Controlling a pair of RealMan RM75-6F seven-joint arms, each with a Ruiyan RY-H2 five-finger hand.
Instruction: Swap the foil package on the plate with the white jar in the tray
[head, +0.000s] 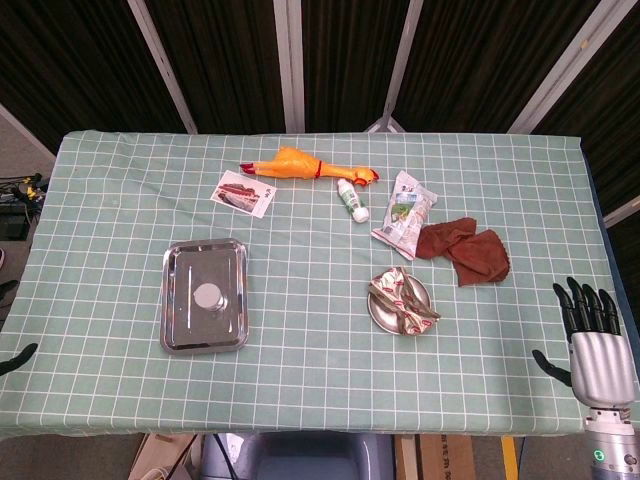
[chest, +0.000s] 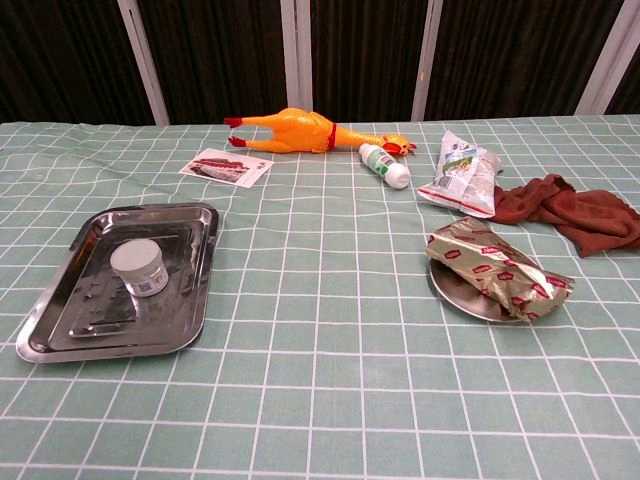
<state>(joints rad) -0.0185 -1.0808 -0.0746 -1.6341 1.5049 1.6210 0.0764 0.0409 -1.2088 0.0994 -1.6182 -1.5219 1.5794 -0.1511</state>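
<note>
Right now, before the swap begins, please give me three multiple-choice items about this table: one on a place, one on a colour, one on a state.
1. Where is the white jar?
A. in the steel tray
B. on the round plate
C. on the brown cloth

2. What colour is the cloth beside the printed snack bag?
A. blue
B. reddish brown
C. white

3. How is the right hand?
A. it holds the foil package
B. it presses on the tray
C. it holds nothing, fingers apart, at the table's right edge

Answers:
1. A, since the chest view shows the jar standing inside the tray.
2. B, as both views show a reddish-brown cloth.
3. C, because the foil package lies untouched on the plate, far from the hand.
</note>
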